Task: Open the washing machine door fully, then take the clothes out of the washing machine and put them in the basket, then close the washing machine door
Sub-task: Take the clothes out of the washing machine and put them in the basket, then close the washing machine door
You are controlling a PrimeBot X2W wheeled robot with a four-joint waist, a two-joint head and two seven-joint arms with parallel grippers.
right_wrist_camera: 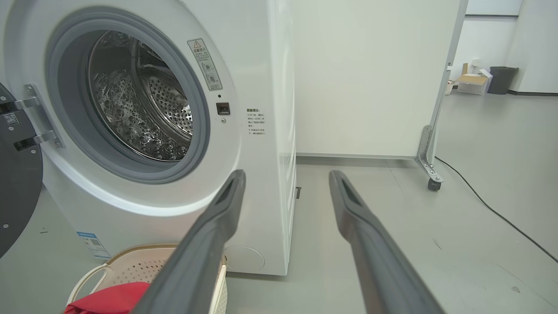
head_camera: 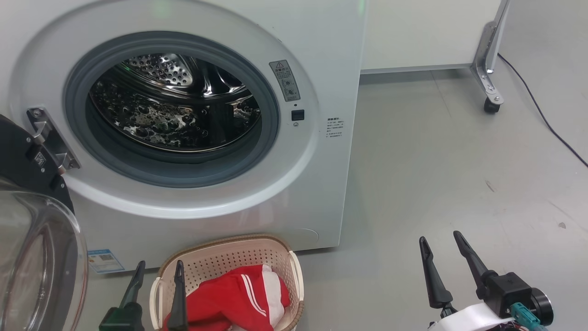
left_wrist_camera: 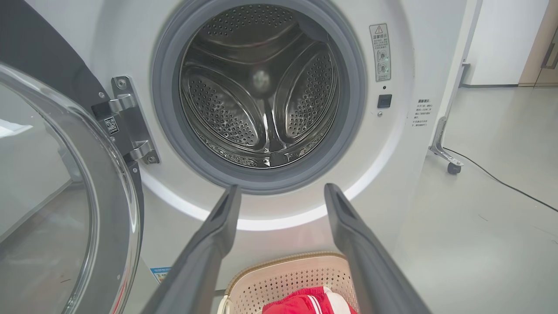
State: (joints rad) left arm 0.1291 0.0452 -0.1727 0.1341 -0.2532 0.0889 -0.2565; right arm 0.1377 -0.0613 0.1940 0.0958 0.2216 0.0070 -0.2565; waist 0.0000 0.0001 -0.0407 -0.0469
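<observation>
Grey floor (head_camera: 436, 174) right of the washing machine (head_camera: 321, 46) — black cable (head_camera: 542, 116) across it; left gripper (head_camera: 160, 264), right gripper (head_camera: 439, 236) wide apart, empty.

Both arms low, jaws spread wide, empty.

You face a smooth grey floor (head_camera: 436, 184) with a few scuff marks. At the rear, a white partition (head_camera: 422, 32) stands on a metal bracket with a black caster (head_camera: 491, 106). A black cable (head_camera: 542, 115) runs across the floor near the caster. Beyond the partition, a cardboard box (right_wrist_camera: 473, 83) and a dark bin (right_wrist_camera: 501, 80) stand side by side.
</observation>
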